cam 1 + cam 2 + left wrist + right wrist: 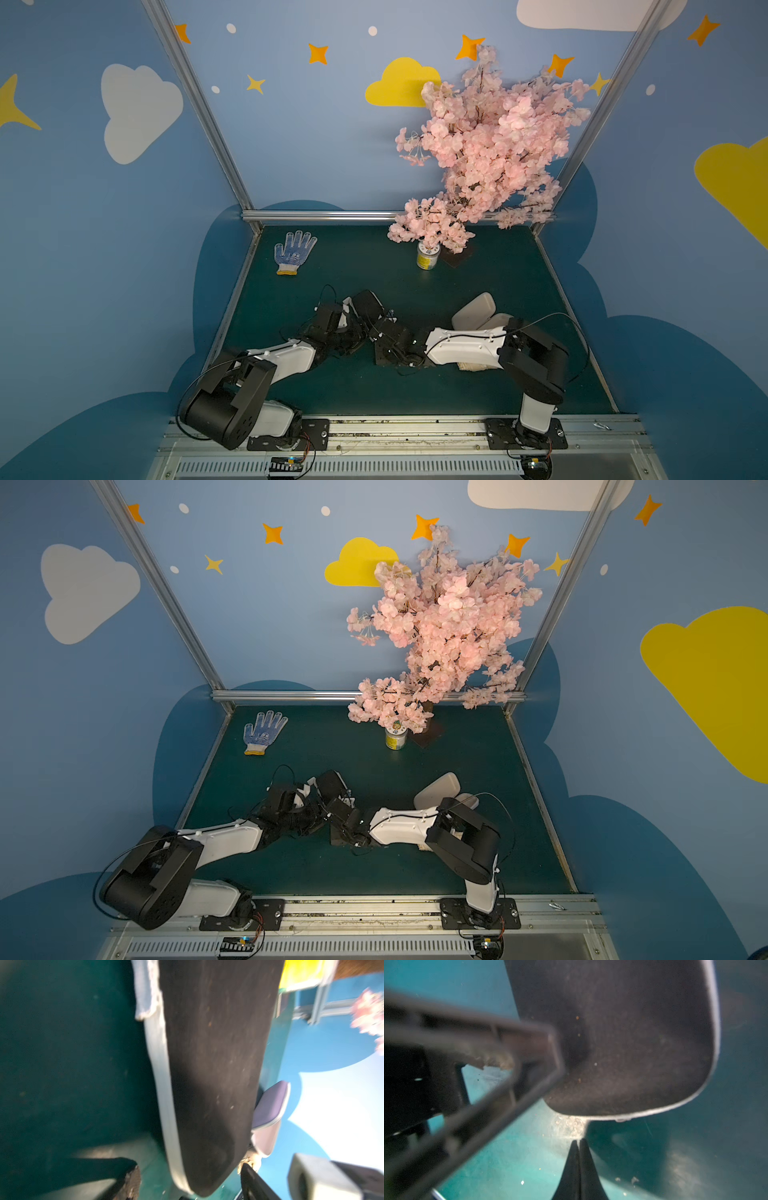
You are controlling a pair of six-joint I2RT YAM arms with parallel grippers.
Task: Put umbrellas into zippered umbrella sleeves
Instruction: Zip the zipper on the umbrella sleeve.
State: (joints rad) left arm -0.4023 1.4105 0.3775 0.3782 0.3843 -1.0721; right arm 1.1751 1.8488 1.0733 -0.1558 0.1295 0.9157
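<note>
Black sleeve [633, 1043]: matte, dusty, pale grey rim, end inside wide-spread L pincer [189, 1168]; R pincer [579, 1142] pinched closed nr rim.

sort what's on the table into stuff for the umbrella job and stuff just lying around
For the job: black sleeve, lavender sleeve, cream umbrella.
Lying about: white dotted glove, yellow-labelled jar, pink blossom tree.
</note>
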